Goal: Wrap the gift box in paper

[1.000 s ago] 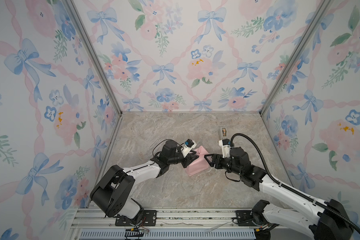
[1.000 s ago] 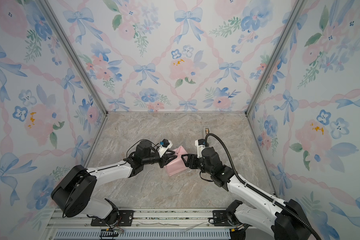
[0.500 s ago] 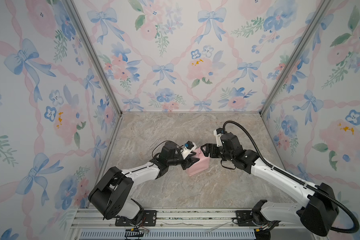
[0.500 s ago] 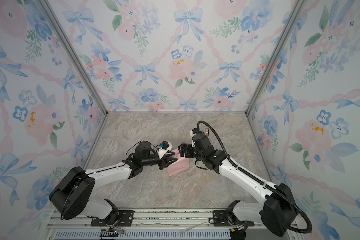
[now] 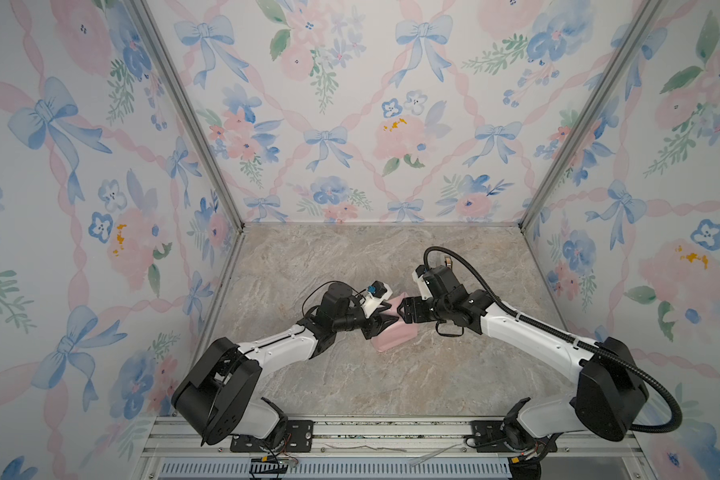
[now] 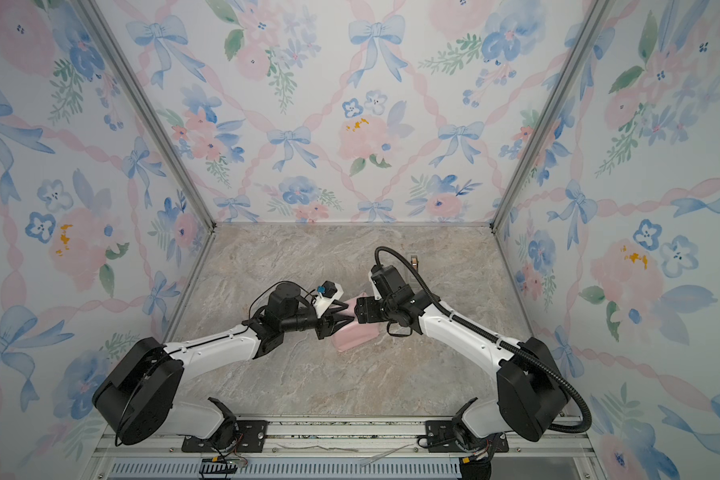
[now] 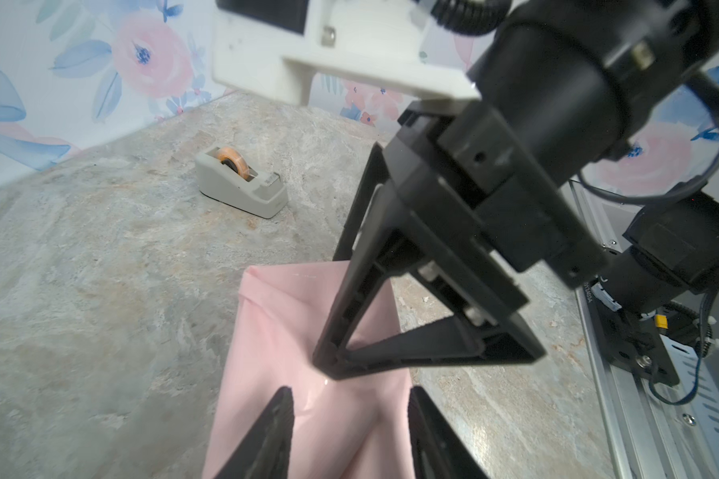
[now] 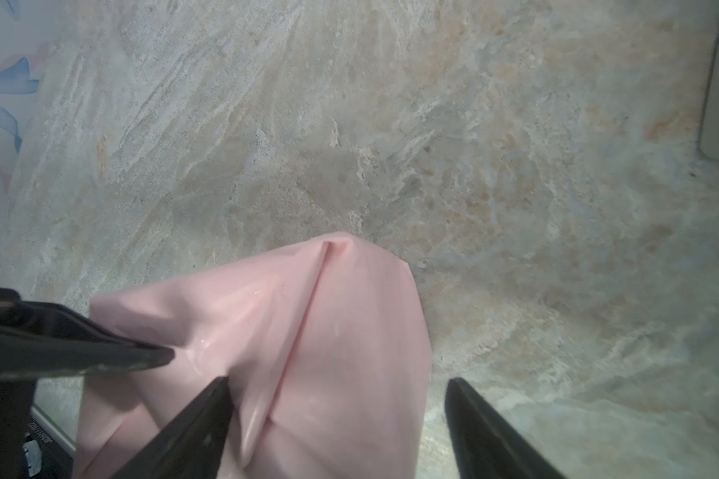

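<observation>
The paper (image 5: 393, 337) shows its pale pink face, folded into a bundle on the marble floor in both top views (image 6: 356, 337). The gift box is hidden under it. My left gripper (image 5: 391, 314) is open at the bundle's left end, and in the left wrist view its fingers straddle the pink paper (image 7: 291, 323) without pinching it. My right gripper (image 5: 400, 311) meets it from the right, also open. Its fingers stand wide on either side of a folded ridge of paper (image 8: 349, 311) in the right wrist view. The two grippers' tips almost touch.
A beige tape dispenser (image 7: 241, 182) with an orange roll stands on the floor behind the right arm, partly hidden in a top view (image 6: 414, 259). Floral walls close in three sides. An aluminium rail (image 5: 350, 432) runs along the front edge.
My left gripper has opened wider over the paper. The right arm has lowered its gripper and shifted it a little, staying at the bundle.
</observation>
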Motion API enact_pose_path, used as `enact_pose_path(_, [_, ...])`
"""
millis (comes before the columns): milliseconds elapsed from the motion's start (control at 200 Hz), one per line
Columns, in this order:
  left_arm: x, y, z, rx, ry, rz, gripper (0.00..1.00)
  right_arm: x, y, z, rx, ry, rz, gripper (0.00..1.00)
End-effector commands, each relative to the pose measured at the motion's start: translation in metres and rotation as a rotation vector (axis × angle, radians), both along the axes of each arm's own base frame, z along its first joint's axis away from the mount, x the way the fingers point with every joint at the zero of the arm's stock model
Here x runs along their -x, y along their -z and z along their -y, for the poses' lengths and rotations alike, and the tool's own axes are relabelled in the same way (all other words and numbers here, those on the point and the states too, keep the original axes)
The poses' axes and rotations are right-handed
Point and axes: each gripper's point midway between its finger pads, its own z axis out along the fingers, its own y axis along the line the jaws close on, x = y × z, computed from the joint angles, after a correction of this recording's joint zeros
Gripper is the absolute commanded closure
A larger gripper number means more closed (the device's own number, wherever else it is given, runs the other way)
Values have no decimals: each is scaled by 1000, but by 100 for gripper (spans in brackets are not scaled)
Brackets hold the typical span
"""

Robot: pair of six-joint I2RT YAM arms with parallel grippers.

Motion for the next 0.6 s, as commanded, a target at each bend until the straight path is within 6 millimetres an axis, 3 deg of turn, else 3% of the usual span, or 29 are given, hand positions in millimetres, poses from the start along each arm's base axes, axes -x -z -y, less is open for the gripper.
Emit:
enact_pose_path(0, [-6, -19, -10, 37, -104, -28, 46, 17, 22, 13, 75, -21, -63, 18])
enact_pose_path(135, [-22, -33, -28, 34, -274, -79, 41, 19, 23, 12, 57, -24, -61, 19])
enact_pose_path(240, [-27, -16, -39, -53, -357, -156, 40, 21, 23, 8, 22, -25, -63, 20])
enact_pose_path(265, [-32, -24, -38, -51, -370, -154, 40, 21, 24, 7, 14, -26, -65, 20])
enact_pose_path(485, [-36, 17, -44, -182, -398, -213, 44, 26, 29, 4, -13, -29, -92, 22])
enact_pose_path(595, [-34, 34, -43, -239, -371, -210, 44, 25, 22, 2, -42, -39, -88, 22])
